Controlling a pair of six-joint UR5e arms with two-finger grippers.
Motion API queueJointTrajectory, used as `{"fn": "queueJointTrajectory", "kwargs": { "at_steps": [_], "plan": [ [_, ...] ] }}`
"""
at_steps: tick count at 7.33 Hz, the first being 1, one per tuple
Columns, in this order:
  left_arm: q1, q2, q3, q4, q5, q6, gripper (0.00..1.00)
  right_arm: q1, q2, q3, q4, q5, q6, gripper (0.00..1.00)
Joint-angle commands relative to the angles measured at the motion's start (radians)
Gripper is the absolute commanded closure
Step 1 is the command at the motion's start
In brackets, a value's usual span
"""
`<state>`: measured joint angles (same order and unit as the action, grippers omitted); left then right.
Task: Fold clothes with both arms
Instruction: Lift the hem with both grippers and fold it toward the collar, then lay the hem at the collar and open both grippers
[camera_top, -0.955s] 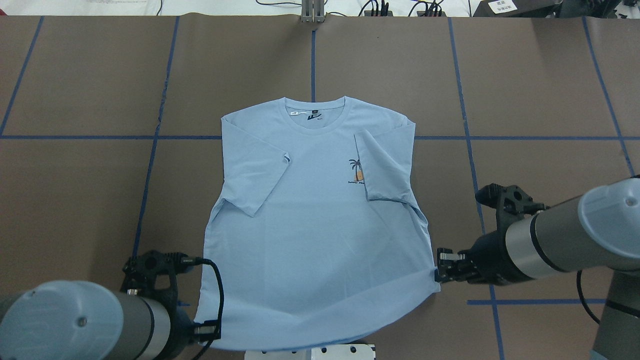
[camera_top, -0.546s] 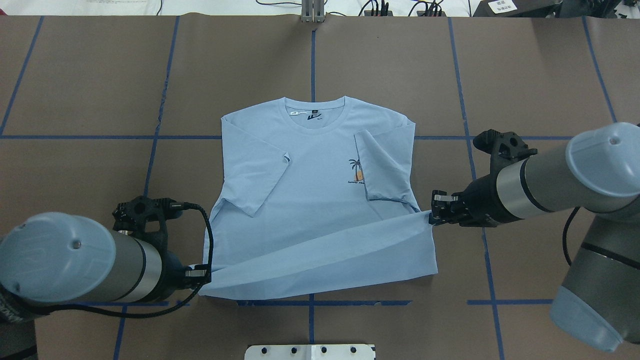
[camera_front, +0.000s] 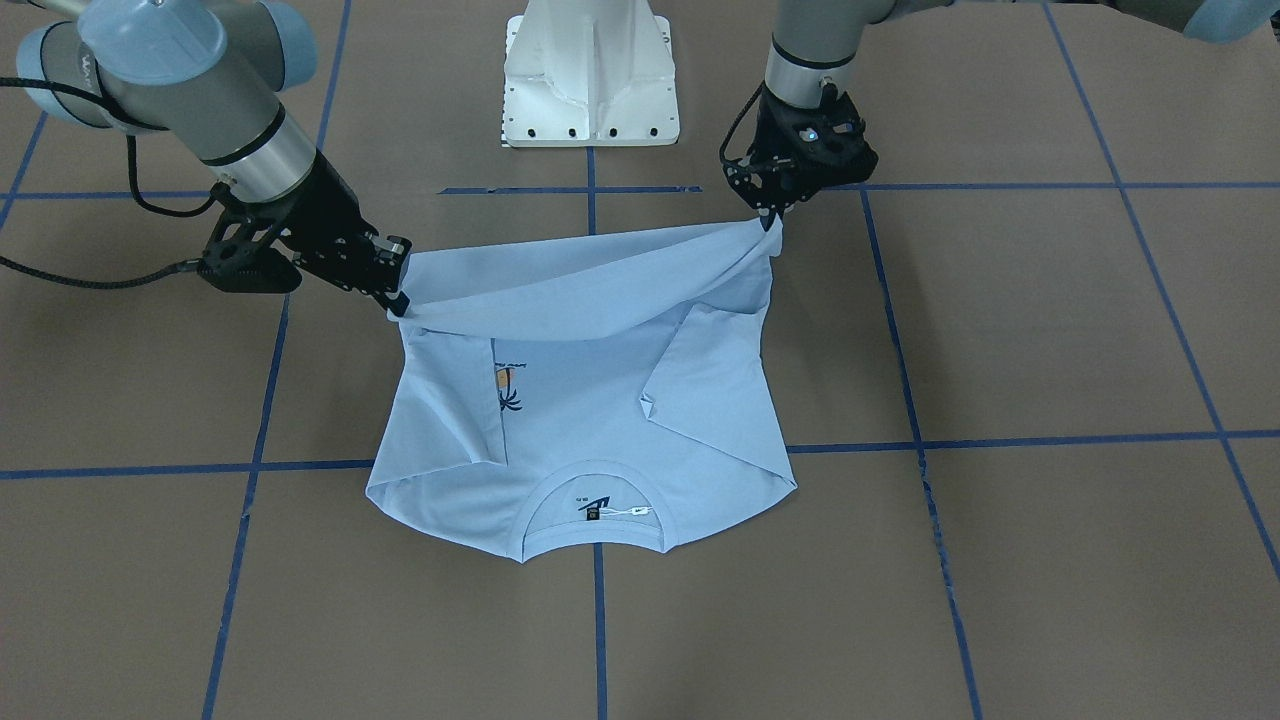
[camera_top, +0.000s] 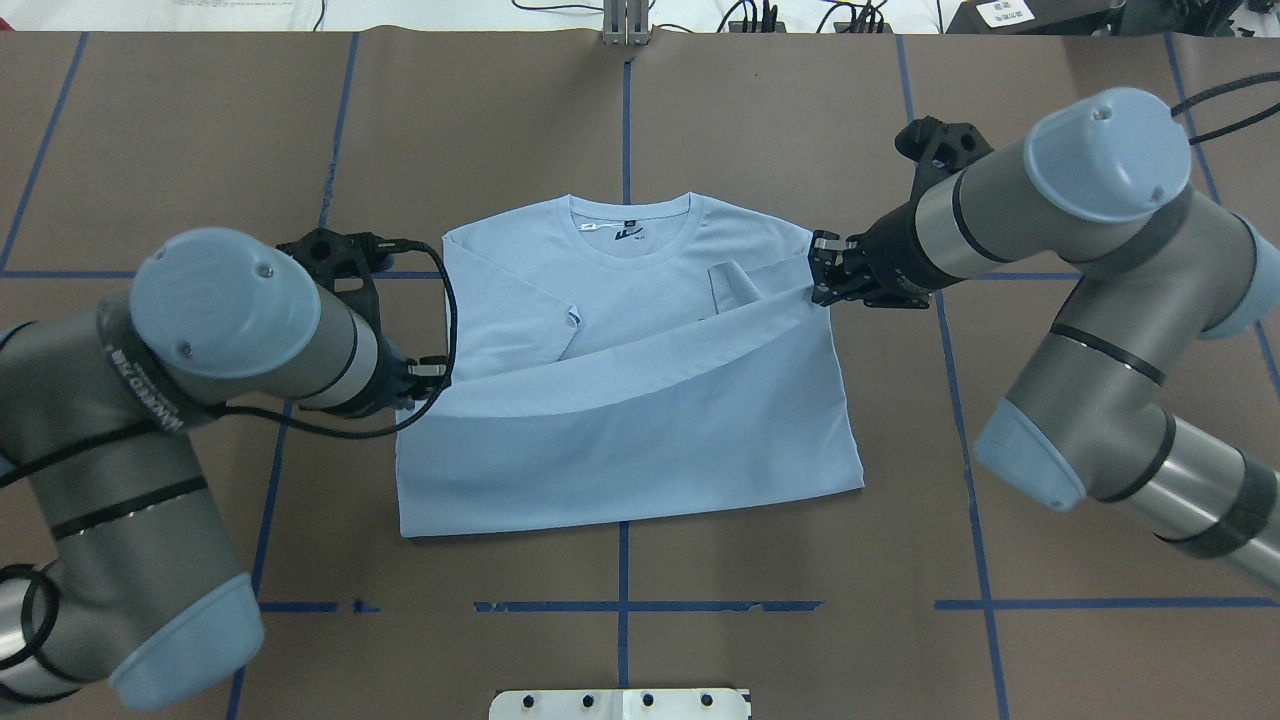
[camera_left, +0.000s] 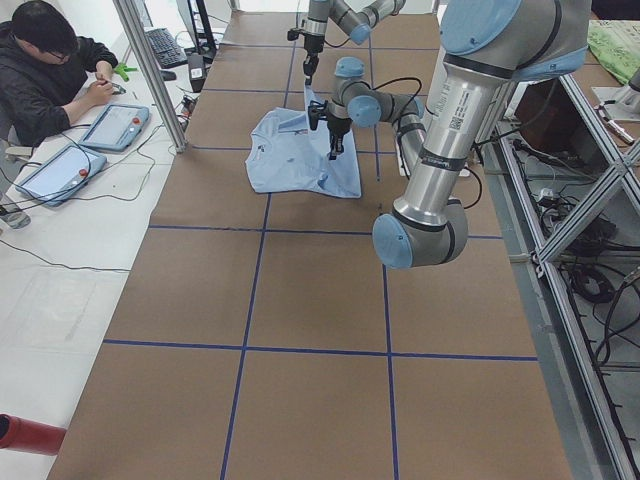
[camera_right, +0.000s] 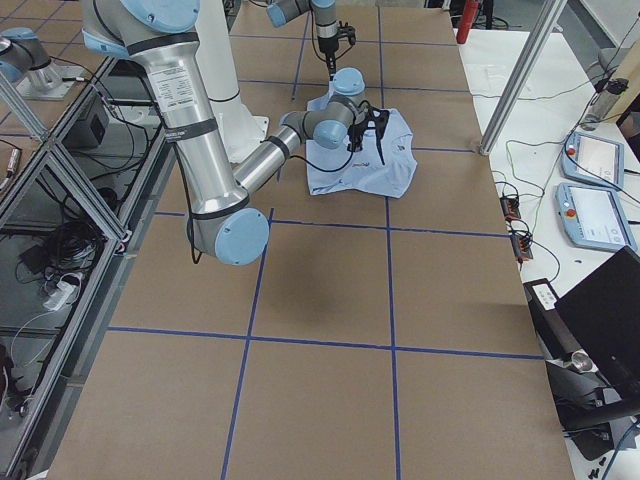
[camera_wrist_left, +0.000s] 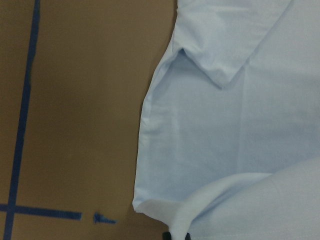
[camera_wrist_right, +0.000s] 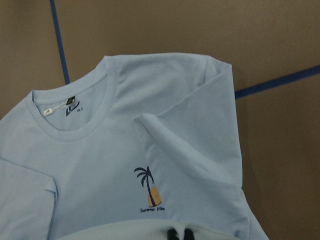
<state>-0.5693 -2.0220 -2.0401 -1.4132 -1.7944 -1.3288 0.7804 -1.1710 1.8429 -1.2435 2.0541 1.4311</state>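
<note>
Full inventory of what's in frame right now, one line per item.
T-shirt: one, pale blue, table centre, hem raised over its body.
Table cover: one, brown with blue tape grid.
Pedestal base: one, white, robot's edge of the table.
Pendants: two, pale grey, side desk.
Person: one, dark top, seated at that desk.
Left arm, right arm: grey, pale blue caps.
Left gripper, right gripper: black, each shut on a hem corner.
</note>
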Motion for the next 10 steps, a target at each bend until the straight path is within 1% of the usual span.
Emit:
{"fn": "queueJointTrajectory", "kwargs": {
  "at_steps": [1,3,4,5,6,8,10],
  "plan": [
    [-0.099,-0.018,0.186,-0.161,0.001,0.051,1.00,0.074,0.110,-0.176,-0.001,0.001,-0.046,1.00],
    [-0.130,-0.117,0.390,-0.292,0.004,0.051,1.00,0.105,0.238,-0.357,0.002,-0.005,-0.049,1.00],
    [-0.150,-0.118,0.440,-0.365,0.006,0.051,1.00,0.109,0.284,-0.431,0.002,-0.008,-0.054,1.00],
    [-0.152,-0.130,0.498,-0.410,0.007,0.053,1.00,0.111,0.301,-0.471,0.004,-0.008,-0.060,1.00],
    [-0.158,-0.139,0.530,-0.435,0.007,0.053,1.00,0.111,0.310,-0.493,0.012,-0.009,-0.060,1.00],
    [-0.159,-0.142,0.554,-0.437,0.023,0.053,1.00,0.111,0.306,-0.559,0.088,-0.009,-0.060,1.00],
    [-0.159,-0.155,0.555,-0.437,0.024,0.051,1.00,0.118,0.297,-0.565,0.090,-0.008,-0.061,1.00]
  ]
}}
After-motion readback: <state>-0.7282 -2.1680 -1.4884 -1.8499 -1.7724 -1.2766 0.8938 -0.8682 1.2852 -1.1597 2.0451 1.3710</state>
